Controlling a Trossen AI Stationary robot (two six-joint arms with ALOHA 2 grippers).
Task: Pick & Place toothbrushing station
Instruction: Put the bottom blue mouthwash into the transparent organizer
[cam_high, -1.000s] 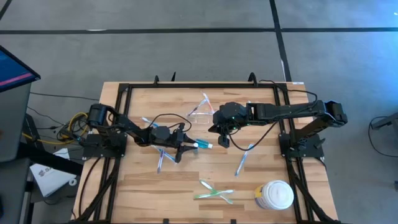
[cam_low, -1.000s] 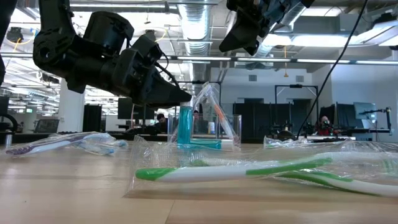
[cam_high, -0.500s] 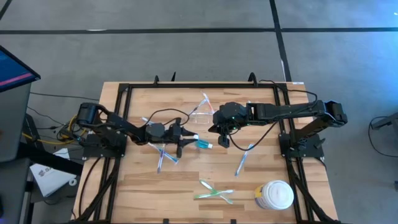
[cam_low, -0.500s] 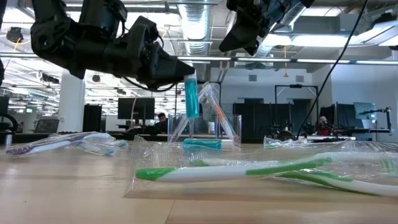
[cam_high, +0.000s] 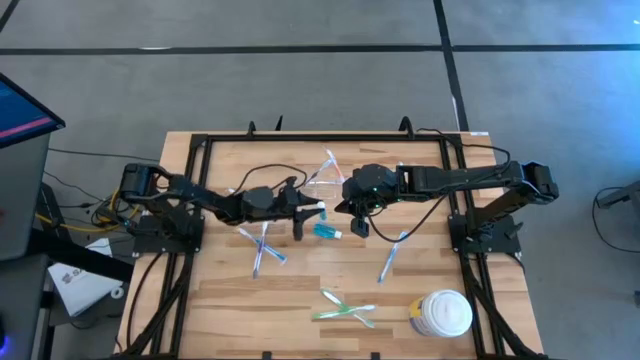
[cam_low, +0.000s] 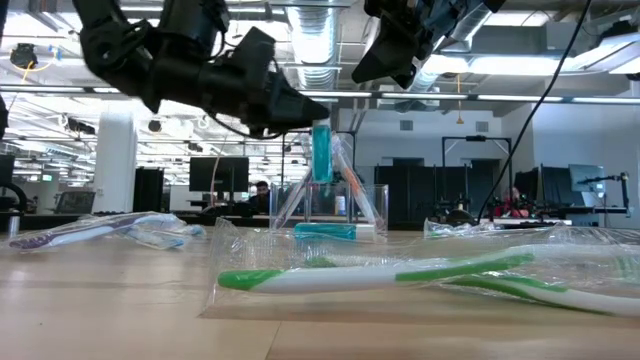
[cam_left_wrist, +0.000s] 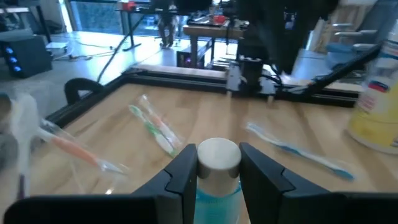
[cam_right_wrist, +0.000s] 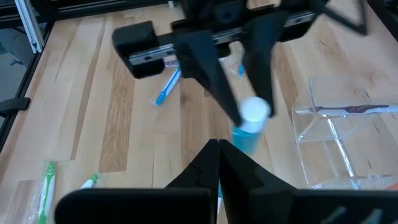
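Teal plastic, white-capped: the tube (cam_low: 321, 152) is clamped in the left gripper (cam_left_wrist: 217, 167), lifted off the table just beside the clear holder (cam_right_wrist: 341, 130). The low view shows it upright in the air; the overhead view flattens this. A second teal tube (cam_high: 327, 232) lies below. The right gripper (cam_right_wrist: 218, 163), fingers together, hovers beside the holder. No writing is readable.

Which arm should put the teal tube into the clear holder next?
Left. Its gripper is already shut on the tube, lifted beside the holder. The right gripper hangs shut and empty nearby.
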